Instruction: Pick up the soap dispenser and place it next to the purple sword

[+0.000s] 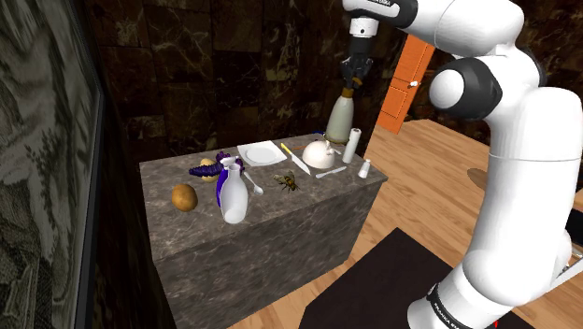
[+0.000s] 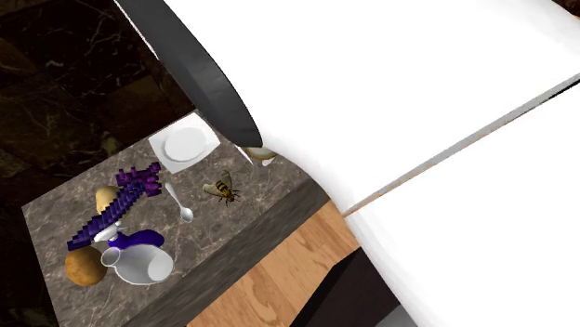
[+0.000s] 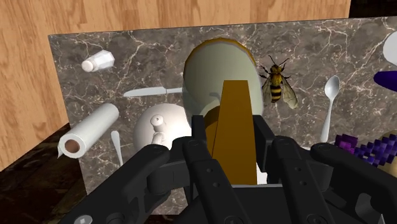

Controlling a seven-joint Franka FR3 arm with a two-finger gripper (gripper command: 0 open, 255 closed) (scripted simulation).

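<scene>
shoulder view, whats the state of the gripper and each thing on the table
soap dispenser: upright, clasped at its brown pump
gripper: shut on the soap dispenser
purple sword: lying down, untouched
spray bottle: upright
paper roll: standing on end
shaker: upright
plate: flat, empty
spoon: lying flat
knife: lying flat

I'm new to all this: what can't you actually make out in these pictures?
- Second exterior view: the white arm blocks the table's end toward the right.
- Wrist view: the purple sword is cut off by the edge and the gripper.
- Shoulder view: teapot and paper roll overlap the soap dispenser's base; whether it touches the table is unclear.
</scene>
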